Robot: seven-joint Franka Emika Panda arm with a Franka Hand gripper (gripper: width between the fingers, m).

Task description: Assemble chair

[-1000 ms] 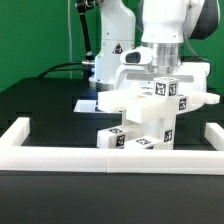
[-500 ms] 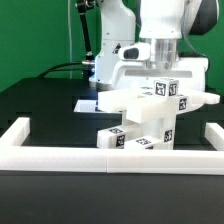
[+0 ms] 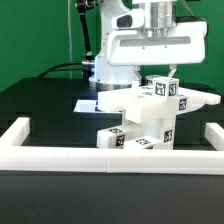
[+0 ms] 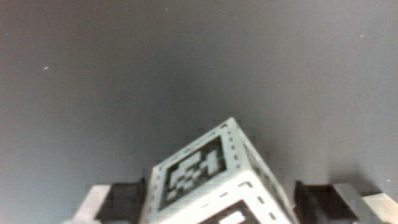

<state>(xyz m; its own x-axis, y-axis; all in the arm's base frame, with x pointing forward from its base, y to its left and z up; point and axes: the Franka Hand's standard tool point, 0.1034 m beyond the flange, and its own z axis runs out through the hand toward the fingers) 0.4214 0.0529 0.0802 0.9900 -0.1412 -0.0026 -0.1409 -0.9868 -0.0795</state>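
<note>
The partly built chair [image 3: 148,118] of chunky white tagged pieces stands just behind the front wall. A wide slab [image 3: 128,102] lies across it, and a tagged block [image 3: 166,90] stands upright on top. My gripper [image 3: 160,72] hangs behind that block, closed on another tagged block. In the wrist view the tagged block [image 4: 210,172] rises between the two fingers [image 4: 111,202], and my gripper [image 4: 222,208] grips it.
A long low white barrier wall [image 3: 60,156] runs along the front, with raised ends at the exterior view's left [image 3: 17,128] and right [image 3: 213,131]. The marker board [image 3: 85,104] lies flat behind the chair. The arm's base [image 3: 112,60] stands at the back.
My gripper has lifted a tagged block straight up, jaw width unchanged. The chair stayed where it was.
</note>
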